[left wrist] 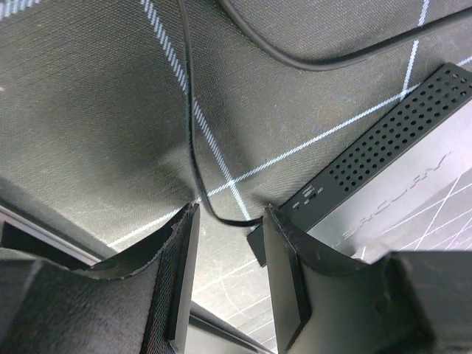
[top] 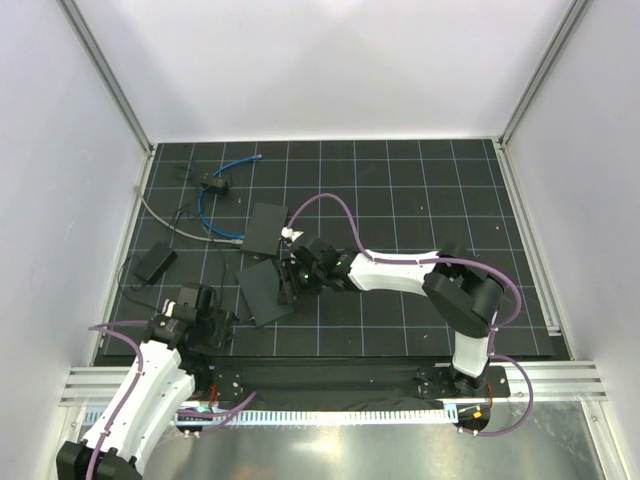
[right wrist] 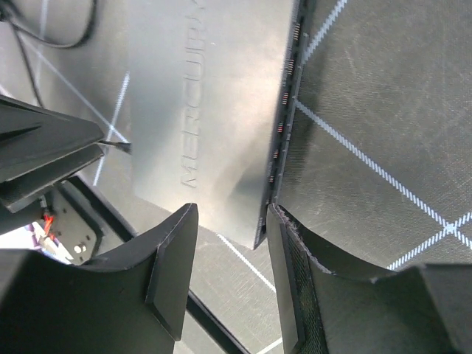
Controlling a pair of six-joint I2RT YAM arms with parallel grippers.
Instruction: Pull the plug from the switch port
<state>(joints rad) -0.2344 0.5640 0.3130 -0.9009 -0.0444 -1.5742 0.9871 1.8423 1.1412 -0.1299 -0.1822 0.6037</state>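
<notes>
The bright-blue cable [top: 205,200] loops at the back left. Its pale plug [top: 238,238] meets the left edge of the compact black box [top: 268,228]; the port itself is too small to make out. My right gripper [top: 296,274] is open just in front of that box. In the right wrist view it [right wrist: 232,214] straddles the corner of the wider black slab [right wrist: 214,110]. My left gripper [top: 212,312] is open at that slab's near-left corner. In the left wrist view it [left wrist: 230,215] holds nothing. The plug is outside both wrist views.
A grey cable [top: 165,220] runs in from the left to beside the plug. A thin black wire [left wrist: 193,140] leads to the slab's vented edge [left wrist: 383,140] between my left fingers. A small black adapter [top: 157,262] and a small black device [top: 215,183] lie at left.
</notes>
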